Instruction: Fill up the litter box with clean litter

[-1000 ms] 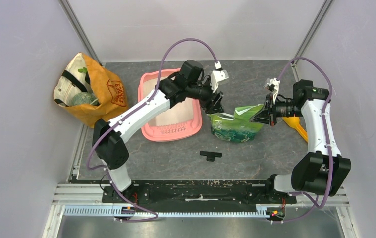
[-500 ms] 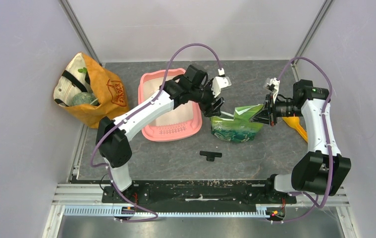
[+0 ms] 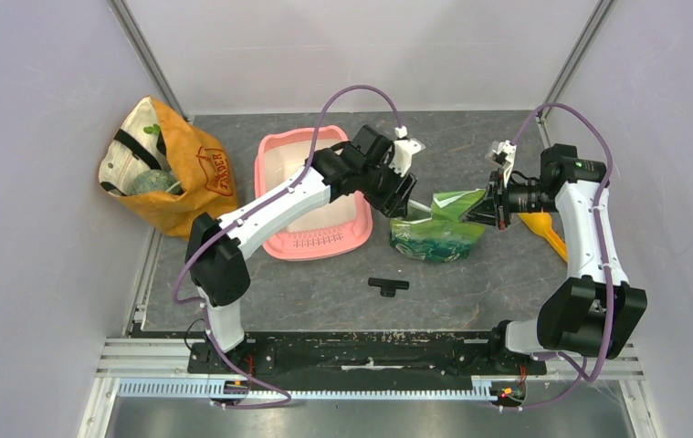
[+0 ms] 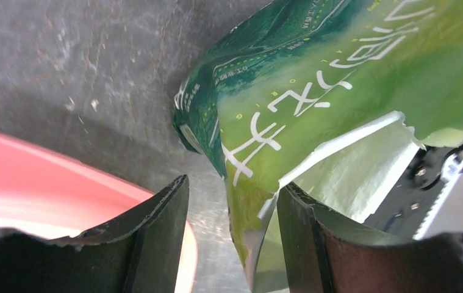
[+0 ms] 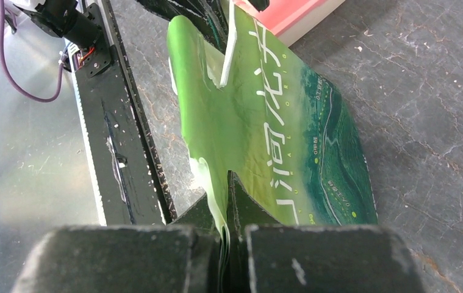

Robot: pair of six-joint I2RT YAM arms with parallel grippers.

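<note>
**Two grippers working the torn mouth of the litter bag beside the pink box**

The right gripper [image 5: 233, 235] is pinching the pale upper flap of the green foil bag [image 5: 277, 140]. Its fingers are pressed together on the foil with no gap showing. It is lifting that end, probably so the torn mouth stays off the table and taut for the other arm.

The left gripper [image 4: 232, 201] is reaching in from the opposite side with its fingers apart. The ragged torn edge of the bag [image 4: 314, 91] is hanging in the gap between them, close against one finger [image 4: 296, 213]. Nothing is being squeezed yet. I judge that it is lining up a second hold, so the two arms can carry and tip the bag together.

The bag [image 3: 434, 235] is stretching lengthwise from one gripper to the other. Its full bottom is hanging below and between the two grippers, and its opened end is running along the top.

The litter box [image 3: 262, 173] is sitting just outside the left gripper [image 3: 404, 194], on the side away from the bag, its rim [image 4: 64, 183] showing past one finger. Its long axis is crossing the bag's line, with the slotted lip at the end nearer the arm bases. No litter is showing anywhere, and the pale inside of the box is looking bare.
</note>
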